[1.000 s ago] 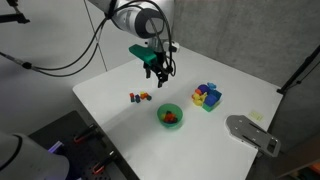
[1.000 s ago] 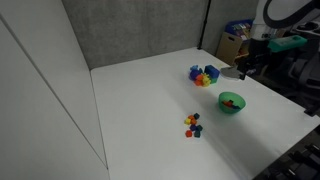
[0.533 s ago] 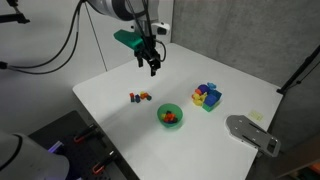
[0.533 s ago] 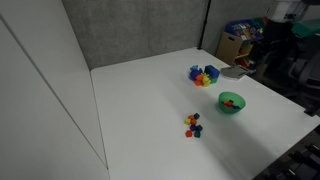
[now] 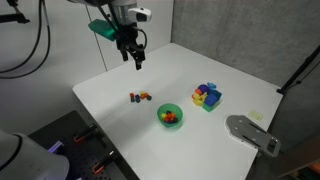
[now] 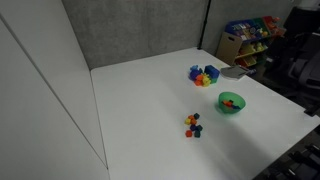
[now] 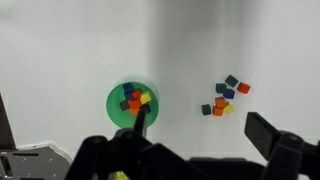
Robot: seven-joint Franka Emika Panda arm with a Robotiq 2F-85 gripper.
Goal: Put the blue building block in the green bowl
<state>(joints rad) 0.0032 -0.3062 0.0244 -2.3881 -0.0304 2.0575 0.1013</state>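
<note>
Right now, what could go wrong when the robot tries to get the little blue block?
The blue building block sits tight among other small blocks, so the open jaws might pinch or knock a wrong one. The green bowl already holds a pile of blocks, so it might bounce out.

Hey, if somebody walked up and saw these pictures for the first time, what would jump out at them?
The bright green bowl stands out against the white table, with a few coloured pieces inside it. Near it lie a scatter of tiny blocks on one side and a cluster of bigger coloured pieces on the other. The end effector hangs high above the table, open and empty, well apart from all of them.
</note>
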